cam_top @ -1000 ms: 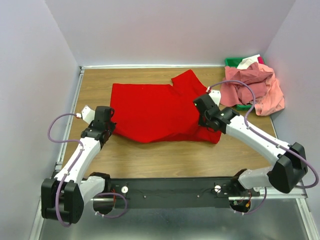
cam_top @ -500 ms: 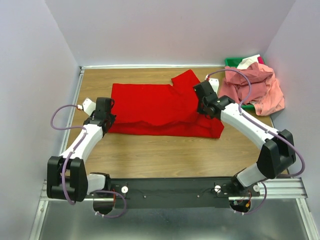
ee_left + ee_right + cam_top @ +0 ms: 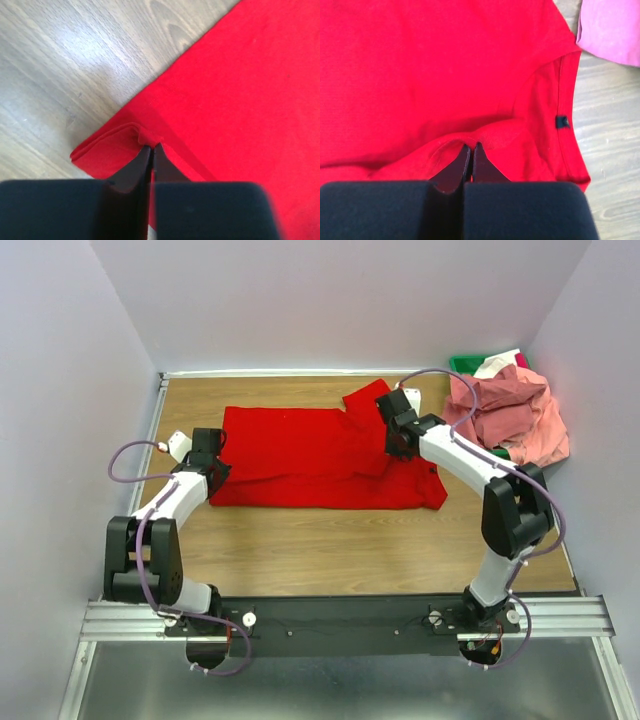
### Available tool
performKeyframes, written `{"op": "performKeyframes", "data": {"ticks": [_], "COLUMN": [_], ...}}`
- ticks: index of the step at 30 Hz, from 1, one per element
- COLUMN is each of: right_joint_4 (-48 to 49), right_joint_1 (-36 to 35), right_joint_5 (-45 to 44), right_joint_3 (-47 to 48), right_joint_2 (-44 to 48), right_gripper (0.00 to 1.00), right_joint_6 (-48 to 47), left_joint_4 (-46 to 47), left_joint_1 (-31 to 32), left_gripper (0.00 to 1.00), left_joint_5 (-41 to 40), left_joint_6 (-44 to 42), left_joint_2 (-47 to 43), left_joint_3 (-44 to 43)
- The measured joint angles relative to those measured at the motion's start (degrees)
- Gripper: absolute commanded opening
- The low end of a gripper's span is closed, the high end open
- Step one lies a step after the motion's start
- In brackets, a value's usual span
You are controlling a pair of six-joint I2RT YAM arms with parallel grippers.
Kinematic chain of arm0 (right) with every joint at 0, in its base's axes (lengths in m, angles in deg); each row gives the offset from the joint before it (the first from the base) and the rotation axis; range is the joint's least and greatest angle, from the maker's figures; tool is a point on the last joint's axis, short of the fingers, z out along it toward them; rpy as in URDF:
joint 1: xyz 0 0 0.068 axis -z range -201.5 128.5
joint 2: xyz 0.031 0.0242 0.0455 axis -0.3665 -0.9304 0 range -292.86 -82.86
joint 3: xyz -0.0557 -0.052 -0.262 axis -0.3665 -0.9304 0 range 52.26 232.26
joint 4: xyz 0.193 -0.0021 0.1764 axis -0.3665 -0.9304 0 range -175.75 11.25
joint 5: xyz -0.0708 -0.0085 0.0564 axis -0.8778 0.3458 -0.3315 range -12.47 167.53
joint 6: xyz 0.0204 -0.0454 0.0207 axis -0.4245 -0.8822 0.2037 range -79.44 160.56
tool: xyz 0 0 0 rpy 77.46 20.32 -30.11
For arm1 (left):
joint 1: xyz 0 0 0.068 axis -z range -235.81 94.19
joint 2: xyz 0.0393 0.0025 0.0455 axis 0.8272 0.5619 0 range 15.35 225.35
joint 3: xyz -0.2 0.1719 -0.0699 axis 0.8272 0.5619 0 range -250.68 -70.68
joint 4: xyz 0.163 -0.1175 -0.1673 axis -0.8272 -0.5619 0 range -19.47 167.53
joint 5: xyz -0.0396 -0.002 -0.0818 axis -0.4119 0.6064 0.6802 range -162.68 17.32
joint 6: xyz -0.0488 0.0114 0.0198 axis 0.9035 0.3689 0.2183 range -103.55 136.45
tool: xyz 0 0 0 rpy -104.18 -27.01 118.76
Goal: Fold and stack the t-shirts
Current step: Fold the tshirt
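So the red shirt (image 3: 320, 455) lies spread across the middle of the table (image 3: 300, 550), and its near part looks doubled over. The left gripper (image 3: 151, 146) sits at the shirt's left edge, jaws almost together, pinching a little nub of red cloth by the folded corner. The right gripper (image 3: 471, 145) is on the right side next to the collar, jaws clamped on a raised fold. The pink shirts (image 3: 510, 415) are heaped far right, over the green bin (image 3: 462, 364).
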Motion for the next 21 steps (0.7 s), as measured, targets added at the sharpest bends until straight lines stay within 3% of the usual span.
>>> {"op": "performKeyframes", "data": {"ticks": [2,3,4,5,9,13,14,16,17,21], "right_joint_4": [0.02,0.07,0.09,0.20,0.85,1.31,1.33,1.92,2.05,4.13], "right_joint_1": [0.76,1.20,1.64,2.03,3.61,4.33,4.35,4.33,4.33,4.33], "right_joint_5": [0.07,0.09,0.15,0.17,0.13,0.57,0.94,1.95,2.51,8.57], "right_joint_3": [1.29,2.08,3.21,4.13,8.96,10.49,10.40,8.09,7.15,-2.89], "right_joint_2": [-2.08,-3.10,-4.52,-5.49,-10.43,-11.72,-11.26,-8.57,-7.48,1.38], "right_gripper": [0.01,0.01,0.10,0.23,0.70,0.83,0.92,0.93,1.00,1.00], "right_joint_6": [-0.52,-0.72,-1.05,-1.18,-2.47,-3.17,-3.17,-2.82,-2.47,-1.11], "left_joint_4": [0.63,0.92,1.11,1.33,1.95,1.90,1.99,2.25,2.71,5.79], "left_joint_1": [-0.39,-0.50,-0.68,-0.83,-1.22,-1.25,-1.25,-1.25,-1.25,-1.22], "left_gripper": [0.71,0.80,0.92,0.99,0.99,0.99,0.99,0.99,0.98,0.99], "left_joint_5": [0.57,0.81,1.14,1.29,1.68,2.29,2.64,3.23,4.09,7.58], "left_joint_6": [-0.72,-1.11,-2.16,-2.03,-3.19,-3.98,-4.09,-4.26,-4.39,-5.25], "left_joint_2": [1.36,1.70,1.90,1.99,1.86,-0.81,-2.10,-4.28,-6.01,-11.34], "left_joint_3": [-0.17,-0.17,-0.17,-0.20,-0.52,-1.05,-1.05,-1.01,-0.81,1.77]}}
